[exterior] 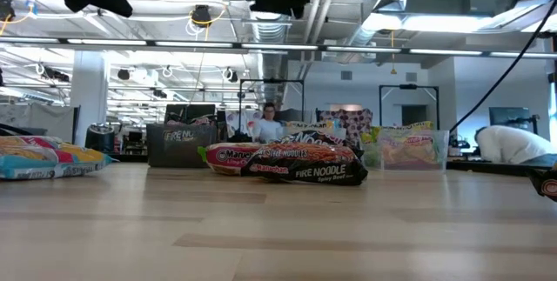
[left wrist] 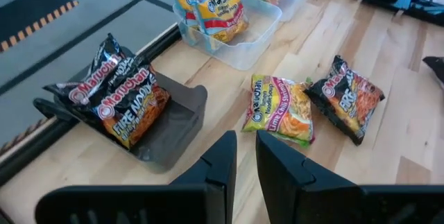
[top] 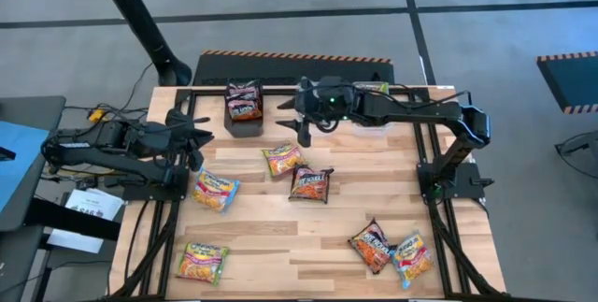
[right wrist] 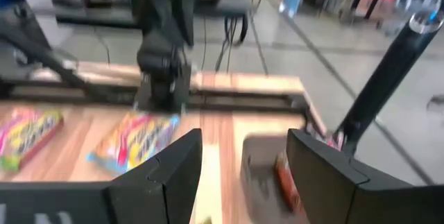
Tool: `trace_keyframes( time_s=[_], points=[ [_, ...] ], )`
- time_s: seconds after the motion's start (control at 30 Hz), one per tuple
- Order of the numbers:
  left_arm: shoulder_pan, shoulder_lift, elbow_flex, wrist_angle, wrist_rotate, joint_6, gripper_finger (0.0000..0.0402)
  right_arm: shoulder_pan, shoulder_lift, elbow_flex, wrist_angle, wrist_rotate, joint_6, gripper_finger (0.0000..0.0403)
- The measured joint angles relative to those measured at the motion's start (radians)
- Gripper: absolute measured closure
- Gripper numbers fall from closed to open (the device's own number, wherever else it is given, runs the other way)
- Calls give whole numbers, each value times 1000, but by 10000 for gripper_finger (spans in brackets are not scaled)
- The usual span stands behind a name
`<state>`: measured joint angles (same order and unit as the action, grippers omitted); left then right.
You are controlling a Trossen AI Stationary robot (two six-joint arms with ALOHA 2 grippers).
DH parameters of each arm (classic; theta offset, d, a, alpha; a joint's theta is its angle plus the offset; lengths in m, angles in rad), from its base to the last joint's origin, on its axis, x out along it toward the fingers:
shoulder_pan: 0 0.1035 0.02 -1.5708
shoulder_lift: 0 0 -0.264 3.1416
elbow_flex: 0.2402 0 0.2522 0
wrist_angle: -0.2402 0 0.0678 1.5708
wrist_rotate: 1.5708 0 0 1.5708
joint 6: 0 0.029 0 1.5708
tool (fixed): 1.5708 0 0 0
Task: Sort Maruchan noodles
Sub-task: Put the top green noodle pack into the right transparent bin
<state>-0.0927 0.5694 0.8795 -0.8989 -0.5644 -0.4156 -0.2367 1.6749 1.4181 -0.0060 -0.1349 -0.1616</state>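
Over counter's far middle: my right gripper (top: pixel 304 126), jaws part open, empty, beside black box (top: pixel 243 115) holding dark noodle packets (top: pixel 244 99). Left gripper (top: pixel 199 136) narrow, empty, waiting at left edge. Loose packets: yellow-edged (top: pixel 282 159), dark (top: pixel 311 184) mid-counter. Step: between picks. Next: I descend on nearest, likely yellow-edged.

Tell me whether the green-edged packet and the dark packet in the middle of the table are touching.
Touching. The high view shows contact between the green-edged packet and the dark packet; the left wrist view shows the same.
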Motion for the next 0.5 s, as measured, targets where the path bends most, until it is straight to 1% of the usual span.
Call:
trace_keyframes(
  time_s=[0.23,0.37,0.43,0.5],
  points=[
    [0,7,0,0,0,-17,356,0,1,0,-125,1,-4,168],
    [0,7,0,0,0,-18,356,5,47,-1,-154,2,2,168],
    [0,7,0,0,-1,-18,356,8,87,1,-132,3,-3,168],
    [0,7,0,-1,0,-19,356,14,114,-1,-147,4,-3,168]
  ],
)
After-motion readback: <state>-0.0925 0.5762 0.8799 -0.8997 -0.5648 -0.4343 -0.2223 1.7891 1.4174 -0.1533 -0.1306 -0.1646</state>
